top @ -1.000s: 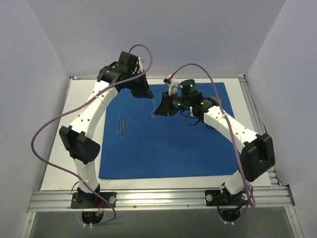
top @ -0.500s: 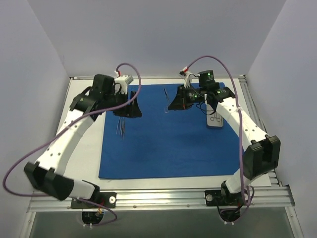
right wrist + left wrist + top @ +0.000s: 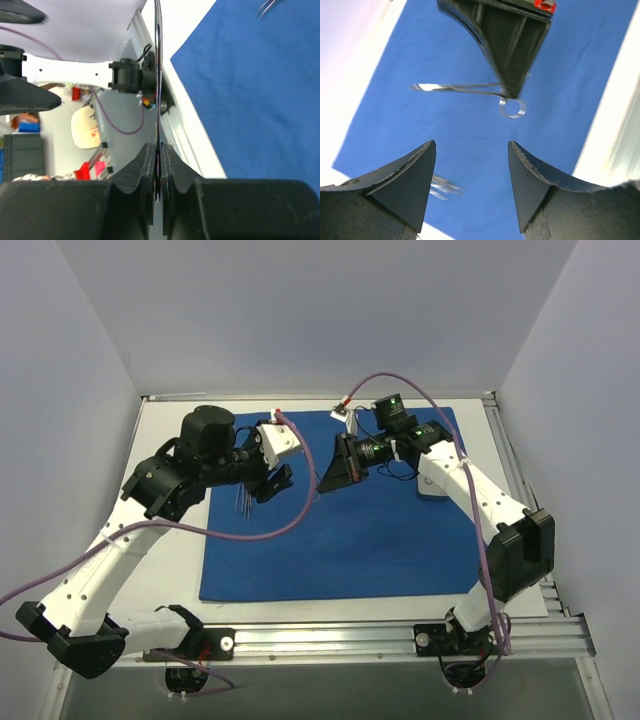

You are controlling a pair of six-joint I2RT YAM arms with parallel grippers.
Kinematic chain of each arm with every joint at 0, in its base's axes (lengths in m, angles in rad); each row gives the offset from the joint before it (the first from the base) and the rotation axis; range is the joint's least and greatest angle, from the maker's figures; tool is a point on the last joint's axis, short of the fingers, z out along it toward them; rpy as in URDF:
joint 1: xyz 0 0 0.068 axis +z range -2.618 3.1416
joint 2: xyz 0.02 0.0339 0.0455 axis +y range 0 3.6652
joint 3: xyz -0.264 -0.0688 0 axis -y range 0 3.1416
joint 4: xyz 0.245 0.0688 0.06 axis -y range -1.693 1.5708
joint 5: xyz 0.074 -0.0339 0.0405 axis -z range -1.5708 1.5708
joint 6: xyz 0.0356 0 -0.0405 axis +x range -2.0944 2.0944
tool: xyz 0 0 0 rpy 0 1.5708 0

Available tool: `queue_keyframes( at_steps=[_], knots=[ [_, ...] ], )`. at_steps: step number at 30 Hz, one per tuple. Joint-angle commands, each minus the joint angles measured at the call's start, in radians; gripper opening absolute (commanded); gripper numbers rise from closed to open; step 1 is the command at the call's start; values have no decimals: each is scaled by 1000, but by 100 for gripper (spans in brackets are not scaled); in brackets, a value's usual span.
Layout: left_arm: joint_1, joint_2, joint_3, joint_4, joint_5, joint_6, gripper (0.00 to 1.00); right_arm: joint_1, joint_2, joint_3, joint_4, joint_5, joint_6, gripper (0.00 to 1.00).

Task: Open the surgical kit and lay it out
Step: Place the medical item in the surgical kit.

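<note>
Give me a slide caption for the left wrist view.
Open left gripper faces the right gripper, which holds ring-handled forceps over the spread blue cloth.

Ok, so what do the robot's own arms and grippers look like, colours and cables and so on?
The left arm and right arm have white links and black joint housings. A purple cable loops along each. The left gripper and right gripper have black, wedge-shaped fingers. A small green light glows on the right arm.

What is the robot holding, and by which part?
The right gripper pinches the silver forceps close to their ring end. The left gripper is open and holds nothing.
</note>
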Motion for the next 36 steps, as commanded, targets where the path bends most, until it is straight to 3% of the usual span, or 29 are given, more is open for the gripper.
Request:
queue_keyframes(
  at_steps=[1, 6, 9, 17, 20, 26, 36],
  knots=[
    [-47, -47, 7, -4, -106, 213, 67, 33, -35, -22, -57, -54, 32, 0],
    [-136, -80, -38, -59, -169, 295, 59, 96, -33, -19, -131, -37, 29, 0],
    [-229, -109, -59, -93, -163, 313, 60, 132, -56, -50, -110, -61, 85, 0],
    [-433, -191, -142, -174, -211, 296, 77, 237, -84, -82, -129, -92, 141, 0],
    [-487, -215, -165, -229, -246, 318, 78, 271, -108, -93, -123, -113, 173, 0],
    [-553, -237, -202, -282, -314, 332, 77, 324, -138, -98, -194, -109, 158, 0],
    [-587, -206, -210, -205, -415, 359, 75, 355, -119, -76, -220, -90, 133, 0]
  ],
)
